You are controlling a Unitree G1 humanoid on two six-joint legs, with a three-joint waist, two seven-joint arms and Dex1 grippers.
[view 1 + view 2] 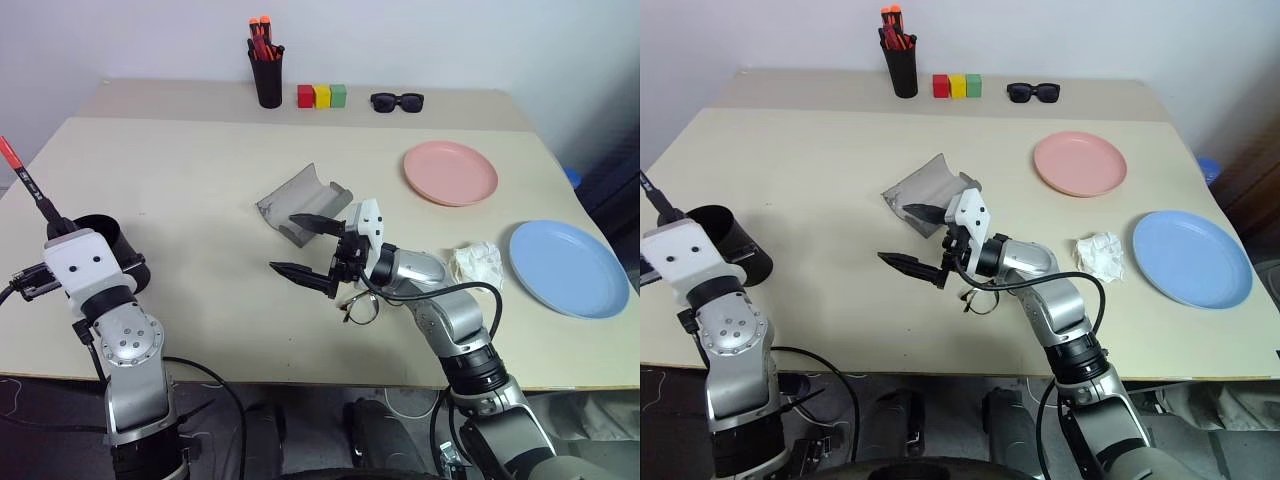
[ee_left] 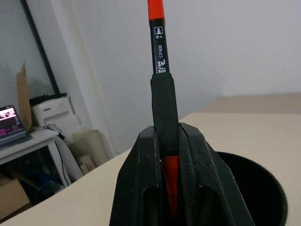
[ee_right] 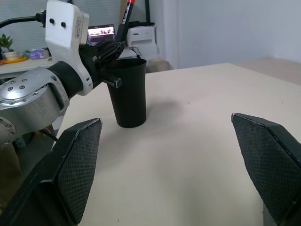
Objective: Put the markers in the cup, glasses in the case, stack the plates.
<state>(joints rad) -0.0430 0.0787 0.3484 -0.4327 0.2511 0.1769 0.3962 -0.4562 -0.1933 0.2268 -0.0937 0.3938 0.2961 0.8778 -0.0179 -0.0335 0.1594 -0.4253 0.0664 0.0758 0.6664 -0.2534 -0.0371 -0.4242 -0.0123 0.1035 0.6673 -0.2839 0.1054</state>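
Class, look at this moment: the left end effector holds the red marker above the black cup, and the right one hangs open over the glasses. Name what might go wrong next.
1. The red marker stands tilted in the left end effector over the cup; released off-centre, it may strike the rim or tip the cup.
2. The open right end effector hangs just above the glasses, beside the case; lowering carelessly might bend the thin frame or push the case away.

Right tool (image 1: 911, 238) open above tabletop (image 1: 820, 180), just beside grey case (image 1: 925, 190). Glasses (image 1: 980, 298) under right wrist. Pink plate (image 1: 1079, 163), blue plate (image 1: 1192, 258) apart. Black cup (image 1: 732, 240) at left.
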